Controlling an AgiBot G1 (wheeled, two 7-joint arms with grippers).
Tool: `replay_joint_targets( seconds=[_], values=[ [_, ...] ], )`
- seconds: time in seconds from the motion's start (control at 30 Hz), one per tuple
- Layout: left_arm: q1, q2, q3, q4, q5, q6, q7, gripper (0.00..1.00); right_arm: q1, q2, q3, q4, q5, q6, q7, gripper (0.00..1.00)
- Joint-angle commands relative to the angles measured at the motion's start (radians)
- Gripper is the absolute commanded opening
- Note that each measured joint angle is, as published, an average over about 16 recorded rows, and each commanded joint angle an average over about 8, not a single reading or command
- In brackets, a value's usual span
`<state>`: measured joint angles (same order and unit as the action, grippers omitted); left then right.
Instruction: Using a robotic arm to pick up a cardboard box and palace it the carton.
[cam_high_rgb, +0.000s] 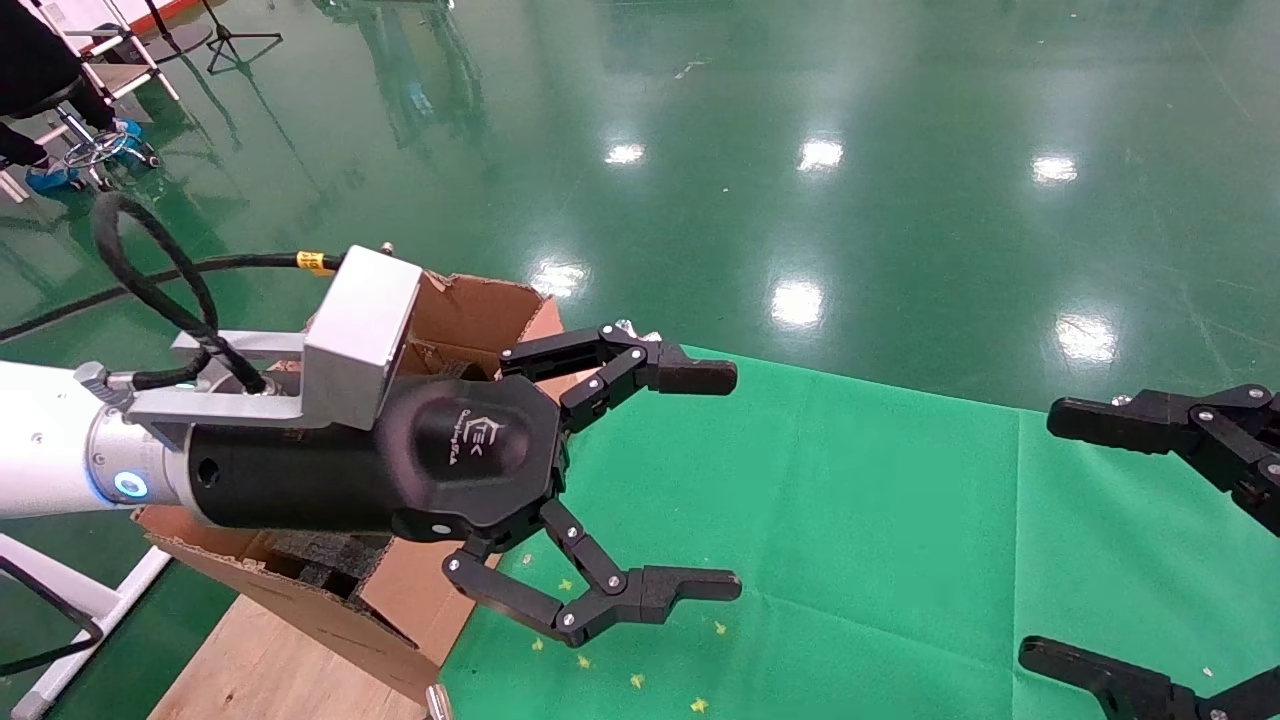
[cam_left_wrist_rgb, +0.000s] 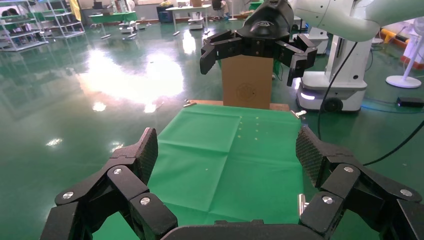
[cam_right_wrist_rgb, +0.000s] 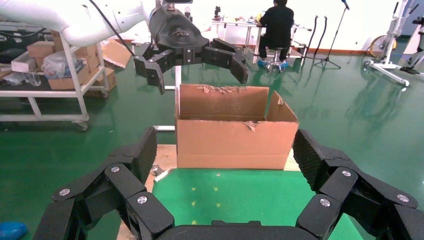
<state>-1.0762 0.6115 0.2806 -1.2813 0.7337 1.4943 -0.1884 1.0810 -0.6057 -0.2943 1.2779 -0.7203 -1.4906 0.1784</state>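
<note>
The carton (cam_high_rgb: 480, 310) is a large brown corrugated box with ragged flaps at the table's left end. Black foam (cam_high_rgb: 320, 565) shows inside it. It also shows in the right wrist view (cam_right_wrist_rgb: 235, 140). My left gripper (cam_high_rgb: 735, 482), on the white arm, is open and empty, and hovers by the carton's right side over the green cloth (cam_high_rgb: 900, 520). My right gripper (cam_high_rgb: 1040, 535) is open and empty at the right edge. A closed brown cardboard box (cam_left_wrist_rgb: 247, 87) stands upright at the table's right end, behind my right gripper (cam_left_wrist_rgb: 251, 62). It is out of the head view.
A wooden table top (cam_high_rgb: 270, 660) shows under the carton, with small yellow marks on the cloth. A person (cam_right_wrist_rgb: 277, 25) sits on a stool beyond the carton. A shelf cart (cam_right_wrist_rgb: 50, 75) and a white robot base (cam_left_wrist_rgb: 330, 85) stand on the green floor.
</note>
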Motion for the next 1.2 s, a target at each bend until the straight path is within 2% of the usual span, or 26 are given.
replay_joint_targets(
  seconds=[0.03, 1.2],
  values=[
    [0.000, 0.000, 0.000, 0.000, 0.000, 0.000, 0.000, 1.00, 0.000, 0.000, 0.000, 0.000, 0.000, 0.000, 0.000, 1.00],
    [0.000, 0.000, 0.000, 0.000, 0.000, 0.000, 0.000, 1.00, 0.000, 0.000, 0.000, 0.000, 0.000, 0.000, 0.000, 1.00]
  ],
)
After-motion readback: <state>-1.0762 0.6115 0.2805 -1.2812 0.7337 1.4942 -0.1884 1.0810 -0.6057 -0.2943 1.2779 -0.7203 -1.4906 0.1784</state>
